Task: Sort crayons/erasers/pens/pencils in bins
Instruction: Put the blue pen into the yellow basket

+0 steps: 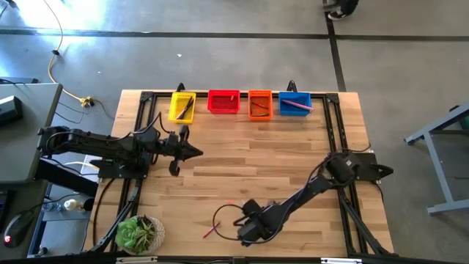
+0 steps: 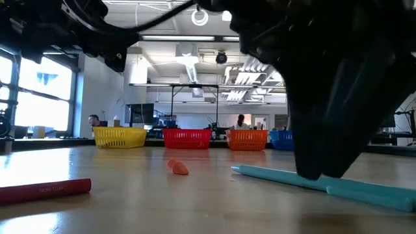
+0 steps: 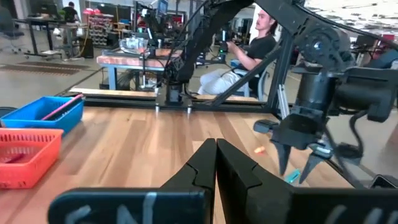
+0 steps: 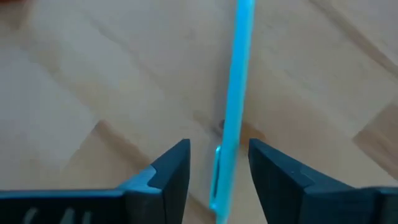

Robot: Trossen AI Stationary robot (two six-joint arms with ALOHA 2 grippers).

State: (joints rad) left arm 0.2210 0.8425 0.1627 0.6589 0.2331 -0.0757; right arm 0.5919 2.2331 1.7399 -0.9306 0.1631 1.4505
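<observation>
While several sticks already lie in the bins (image 1: 223, 102) at top centre, my right gripper (image 4: 219, 163) straddles a blue pen (image 4: 235, 93), jaws part open; an eraser (image 2: 177, 167) and red crayon (image 2: 45, 190) wait, left gripper (image 1: 192, 152) shut.

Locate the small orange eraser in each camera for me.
High view: eraser on bare wood, toward the arms' side of the table.
Low view: centre-left, in front of the red bin.
Left wrist view: orange speck beside the right tool.
Right wrist view: not in it.
Shared landmark: the red bin, seen in all but the right wrist view.
</observation>
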